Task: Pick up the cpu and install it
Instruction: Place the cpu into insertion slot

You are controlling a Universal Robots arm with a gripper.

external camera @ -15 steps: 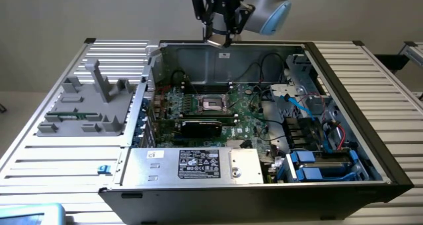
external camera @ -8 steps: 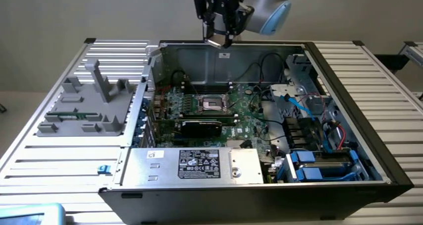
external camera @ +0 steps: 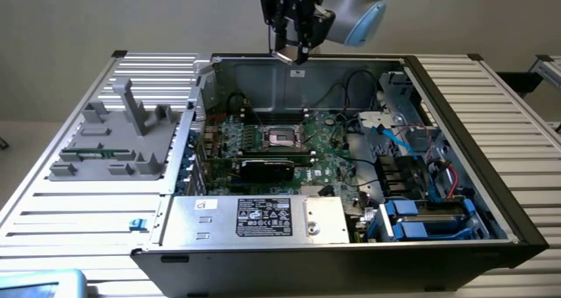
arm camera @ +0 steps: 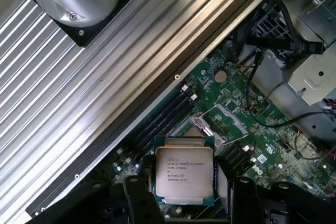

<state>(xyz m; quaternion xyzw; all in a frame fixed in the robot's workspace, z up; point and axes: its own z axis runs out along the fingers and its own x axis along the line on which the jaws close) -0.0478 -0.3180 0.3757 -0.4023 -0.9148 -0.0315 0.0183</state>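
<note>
silver cpu (arm camera: 184,167), green motherboard (arm camera: 273,148), grey ribbed table (arm camera: 79,103)

The open computer case (external camera: 263,81) sits on the surface (external camera: 88,212), with a parts holder (external camera: 114,140) at the exterior view's left. The socket (external camera: 285,137) lies mid-motherboard (external camera: 333,150). The claw (external camera: 293,56), gripping the cpu (arm camera: 184,170), hangs above the case's far wall.

From my feed, the cpu (arm camera: 184,169) carries several lines of dark print on its metal lid. The top line reads as Intel Xeon with a code starting E5, and the lower lines are too fine for me. The black label (external camera: 264,217) on the power supply box (external camera: 324,222) has white print I cannot read.
</note>
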